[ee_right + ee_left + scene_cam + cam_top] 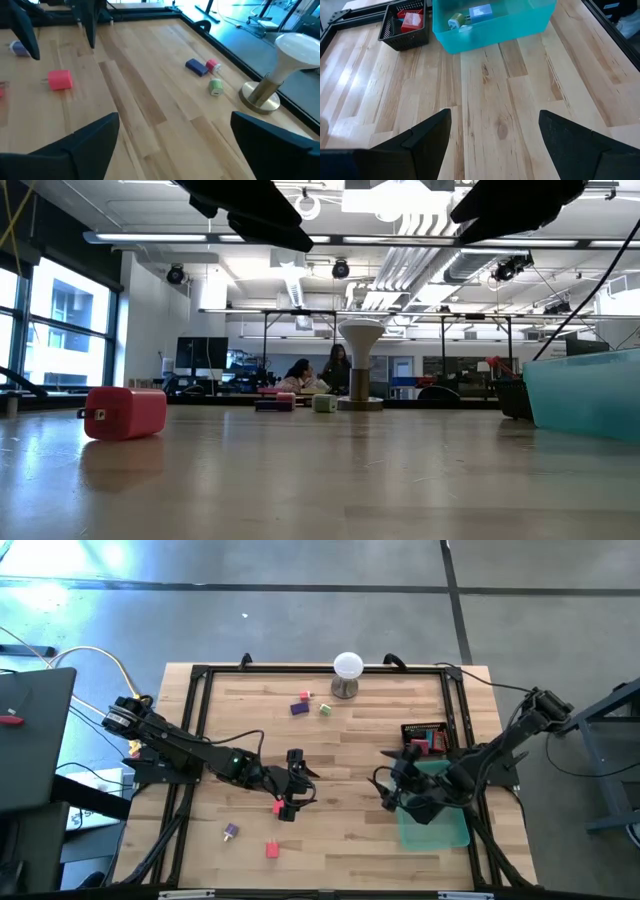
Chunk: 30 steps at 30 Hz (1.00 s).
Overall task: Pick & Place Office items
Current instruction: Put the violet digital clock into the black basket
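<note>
Office items awaited picking; both grippers stood open, empty.
Red blocky plastic piece (277, 806) beside left gripper (290, 802) looked light, rigid: flat sides suited gripping.

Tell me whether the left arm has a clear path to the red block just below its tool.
Probably yes: the left tool hangs open right beside the red block, with only bare wood around it.
</note>
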{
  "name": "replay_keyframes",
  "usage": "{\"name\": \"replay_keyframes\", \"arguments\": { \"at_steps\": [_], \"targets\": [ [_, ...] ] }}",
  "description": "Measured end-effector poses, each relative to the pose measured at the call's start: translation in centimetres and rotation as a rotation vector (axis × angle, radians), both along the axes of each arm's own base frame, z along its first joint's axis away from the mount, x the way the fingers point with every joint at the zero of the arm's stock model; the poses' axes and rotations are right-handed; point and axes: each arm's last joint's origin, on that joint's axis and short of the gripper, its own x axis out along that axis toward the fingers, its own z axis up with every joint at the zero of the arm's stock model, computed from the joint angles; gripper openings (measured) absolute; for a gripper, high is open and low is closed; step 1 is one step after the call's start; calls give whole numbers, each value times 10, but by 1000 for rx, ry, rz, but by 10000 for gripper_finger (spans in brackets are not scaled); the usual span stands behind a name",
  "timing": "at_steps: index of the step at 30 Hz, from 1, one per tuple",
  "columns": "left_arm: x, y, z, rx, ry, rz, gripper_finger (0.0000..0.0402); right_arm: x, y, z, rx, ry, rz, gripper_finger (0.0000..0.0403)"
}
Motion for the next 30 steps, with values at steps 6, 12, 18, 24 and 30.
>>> {"name": "replay_keyframes", "arguments": {
  "at_steps": [6, 12, 18, 24, 30],
  "targets": [
    [1, 4, -1, 16, 9, 6, 294, 4, -5, -1, 35, 24, 7, 377],
    [3, 31, -8, -14, 91, 136, 294, 4, -5, -2, 56, 37, 22, 374],
    [3, 62, -15, -65, 187, 251, 294, 4, -5, -2, 63, 41, 29, 374],
    [4, 95, -19, -140, 257, 221, 294, 4, -5, -2, 63, 41, 29, 374],
    [-1, 139, -22, -144, 290, 338, 294, 4, -5, -2, 63, 40, 29, 374]
  ]
}}
